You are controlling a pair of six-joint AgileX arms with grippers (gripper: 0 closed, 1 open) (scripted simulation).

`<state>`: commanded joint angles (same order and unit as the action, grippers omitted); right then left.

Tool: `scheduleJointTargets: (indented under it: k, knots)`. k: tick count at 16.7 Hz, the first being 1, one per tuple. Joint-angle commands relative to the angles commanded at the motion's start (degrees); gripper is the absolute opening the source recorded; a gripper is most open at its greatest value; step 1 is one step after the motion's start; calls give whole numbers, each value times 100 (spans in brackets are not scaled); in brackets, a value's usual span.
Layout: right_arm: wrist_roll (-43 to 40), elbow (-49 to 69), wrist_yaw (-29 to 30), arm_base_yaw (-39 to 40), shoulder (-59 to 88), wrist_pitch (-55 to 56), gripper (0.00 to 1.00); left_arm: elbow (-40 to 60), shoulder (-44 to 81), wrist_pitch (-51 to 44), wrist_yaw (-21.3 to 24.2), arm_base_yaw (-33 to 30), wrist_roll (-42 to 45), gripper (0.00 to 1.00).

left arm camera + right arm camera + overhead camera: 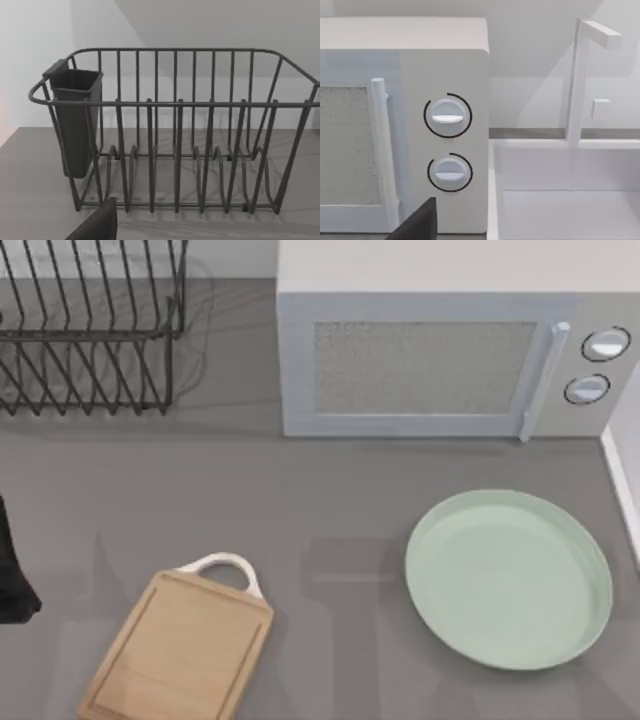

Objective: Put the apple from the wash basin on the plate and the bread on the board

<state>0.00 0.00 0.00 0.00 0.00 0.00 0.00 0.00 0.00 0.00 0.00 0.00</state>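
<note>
Plate (pixel 510 580) sits lower right of the top view, bare, nothing on it. Board (pixel 180 650) lies lower left, also bare, long axis tilted, its white loop handle (pixel 224 567) pointing up-frame.

Wash basin (pixel 565 190) is a white tub just right of the microwave (pixel 450 350), with a white tap (pixel 585 80) over it, seen in the right wrist view. What can be seen of its inside looks bare; can't tell where the apple or bread are.

So the basin lies off the table's right edge, beside the plate. Judgement: right arm is nearer for the apple pick; its camera already faces that way.

Left arm: dark bit at the top view's left edge (pixel 12 570), camera facing the wire dish rack (pixel 175 135) with a dark cutlery cup (pixel 75 120). Dark wedge at lower frame in both wrist views; can't tell whether either tool's fingers are apart or together.

No brands or readable writing; two unmarked microwave dials (pixel 448 142).
</note>
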Motion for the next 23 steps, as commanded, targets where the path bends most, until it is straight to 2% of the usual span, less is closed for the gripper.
scheduleJointTargets:
  k: [14,18,23]
  knots:
    - [-29,163,0,-31,175,-111,100,0,0,0,0,0,0,100]
    - [-196,1081,1,-208,1260,-741,100,0,0,0,0,0,0,100]
    - [-536,2956,3,-570,3756,-2027,100,0,0,0,0,0,0,100]
